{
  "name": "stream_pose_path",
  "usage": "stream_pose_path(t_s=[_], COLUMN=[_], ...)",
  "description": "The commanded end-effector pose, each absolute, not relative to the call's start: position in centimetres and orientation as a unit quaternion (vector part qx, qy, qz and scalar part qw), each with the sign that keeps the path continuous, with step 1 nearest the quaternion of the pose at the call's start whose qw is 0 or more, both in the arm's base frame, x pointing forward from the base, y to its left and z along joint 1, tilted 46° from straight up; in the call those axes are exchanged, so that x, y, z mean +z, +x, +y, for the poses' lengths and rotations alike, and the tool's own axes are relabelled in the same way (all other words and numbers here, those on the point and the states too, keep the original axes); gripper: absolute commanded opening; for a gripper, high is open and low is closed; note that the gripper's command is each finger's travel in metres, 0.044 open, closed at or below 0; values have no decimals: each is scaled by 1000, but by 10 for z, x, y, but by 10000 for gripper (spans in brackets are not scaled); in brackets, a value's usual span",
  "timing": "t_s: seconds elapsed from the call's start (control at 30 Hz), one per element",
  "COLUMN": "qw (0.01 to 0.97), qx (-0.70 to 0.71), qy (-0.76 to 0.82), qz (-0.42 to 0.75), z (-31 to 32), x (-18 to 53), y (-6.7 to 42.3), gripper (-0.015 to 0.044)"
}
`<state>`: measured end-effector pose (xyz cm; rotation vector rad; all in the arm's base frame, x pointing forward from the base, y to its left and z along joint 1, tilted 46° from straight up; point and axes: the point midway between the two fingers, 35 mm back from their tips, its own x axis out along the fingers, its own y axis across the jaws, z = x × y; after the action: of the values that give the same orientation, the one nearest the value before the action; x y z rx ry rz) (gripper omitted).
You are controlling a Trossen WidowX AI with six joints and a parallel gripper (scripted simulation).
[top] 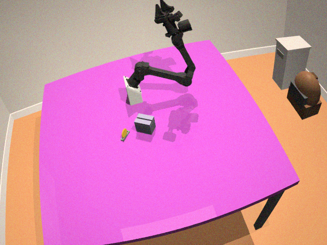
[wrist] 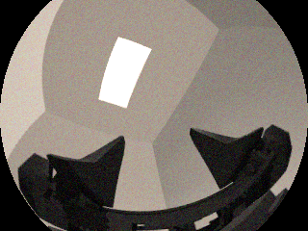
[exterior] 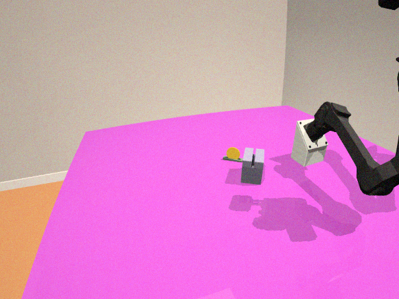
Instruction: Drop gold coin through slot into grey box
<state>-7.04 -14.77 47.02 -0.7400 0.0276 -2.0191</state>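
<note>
The gold coin (top: 124, 132) (exterior: 233, 152) stands on its edge in the low green holder (top: 122, 139) (exterior: 227, 158). The grey box (top: 144, 127) (exterior: 252, 174) stands close beside the holder, to its right in the top and exterior views. Its lid has a narrow dark slot (top: 144, 119). My gripper (top: 159, 2) (wrist: 158, 136) is raised far above the table and away from the coin and box, its fingers pointing upward. The fingers stand wide apart with nothing between them. The gripper's fingers are out of frame in the exterior view; the coin and box do not show in the wrist view.
The arm's pale base block (top: 135, 96) (exterior: 299, 150) stands on the magenta table (top: 158, 179) (exterior: 144, 208), behind the box in the top view. A grey cabinet (top: 282, 63) and a brown rounded object (top: 307, 87) stand on the floor beyond the table's right edge.
</note>
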Motion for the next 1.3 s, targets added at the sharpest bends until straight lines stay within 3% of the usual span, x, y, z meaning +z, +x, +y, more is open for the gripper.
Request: stream_pose_path(t_s=[0.0, 0.27, 0.53, 0.77, 1.03, 1.27], qw=[479, 630, 747, 797, 785, 707], qx=[-825, -760, -641, -507, -329, -172], qy=[-299, -139, 38, 182, 333, 444], qz=[13, 82, 173, 274, 405, 523], z=[-150, -255, -332, -355, -327, -262], x=[469, 404, 309, 216, 108, 26], y=[-71, -58, 3, 74, 155, 209], gripper=[374, 164, 161, 161, 161, 161])
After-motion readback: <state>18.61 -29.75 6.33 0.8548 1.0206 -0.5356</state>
